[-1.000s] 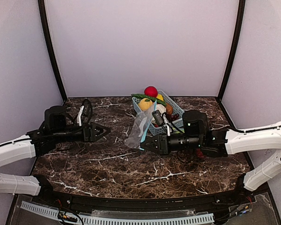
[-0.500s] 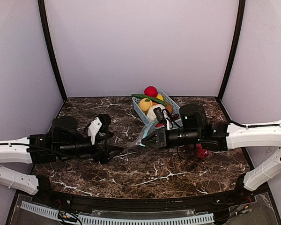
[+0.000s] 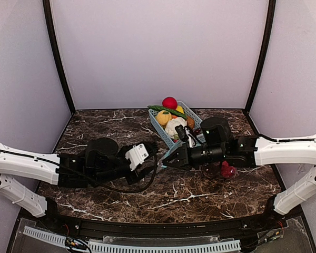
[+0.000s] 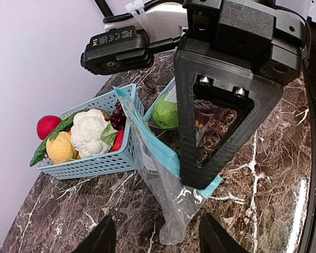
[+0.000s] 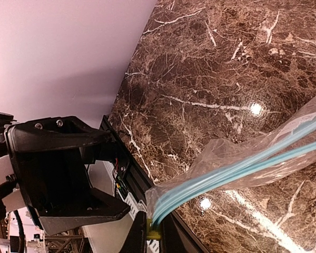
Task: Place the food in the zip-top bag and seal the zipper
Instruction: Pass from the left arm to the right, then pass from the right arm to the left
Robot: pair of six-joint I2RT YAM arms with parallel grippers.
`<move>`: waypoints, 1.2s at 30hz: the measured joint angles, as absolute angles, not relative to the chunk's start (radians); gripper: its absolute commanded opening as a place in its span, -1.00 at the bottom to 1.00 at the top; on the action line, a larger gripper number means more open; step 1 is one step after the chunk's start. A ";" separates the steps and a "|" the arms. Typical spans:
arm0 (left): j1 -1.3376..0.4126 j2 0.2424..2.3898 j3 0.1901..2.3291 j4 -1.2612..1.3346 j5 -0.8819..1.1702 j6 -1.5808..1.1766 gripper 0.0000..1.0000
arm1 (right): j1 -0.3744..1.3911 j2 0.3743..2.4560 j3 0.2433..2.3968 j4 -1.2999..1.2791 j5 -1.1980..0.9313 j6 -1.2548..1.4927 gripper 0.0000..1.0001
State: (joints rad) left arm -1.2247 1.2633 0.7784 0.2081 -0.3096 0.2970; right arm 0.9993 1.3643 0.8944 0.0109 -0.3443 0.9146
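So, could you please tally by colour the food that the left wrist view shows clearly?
Red: 1, round fruit
Green: 2, long pod and apple
Yellow: 1, citrus
White: 1, cauliflower
Dark purple: 1, grapes
Total: 6; a red bit behind the basket wall is too hidden to count.

**Legible marks, left wrist view only.**

(a) Black camera housing [image 4: 116, 48], upper left: row of small pale compliance-type logos on its side face, reading approx. "FC" and "CE". One more round symbol sits to their left, too small to id.

(b) White label [image 4: 171, 95] on upper part of zip-top bag [image 4: 166, 190]: printed lines present, but illegible at this res.

Top ext. & right wrist views: no readable txt, nos. or signs.
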 measured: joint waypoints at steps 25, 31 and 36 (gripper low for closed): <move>-1.284 1.495 0.910 0.209 -0.381 0.448 -0.98 | 0.974 1.359 0.898 -0.036 -0.342 0.963 -1.00; -1.295 1.504 0.914 0.209 -0.419 0.461 -0.91 | 0.969 1.344 0.898 -0.047 -0.341 0.980 -1.00; -1.295 1.505 0.914 0.210 -0.440 0.469 -0.33 | 0.965 1.332 0.897 -0.047 -0.340 0.997 -1.00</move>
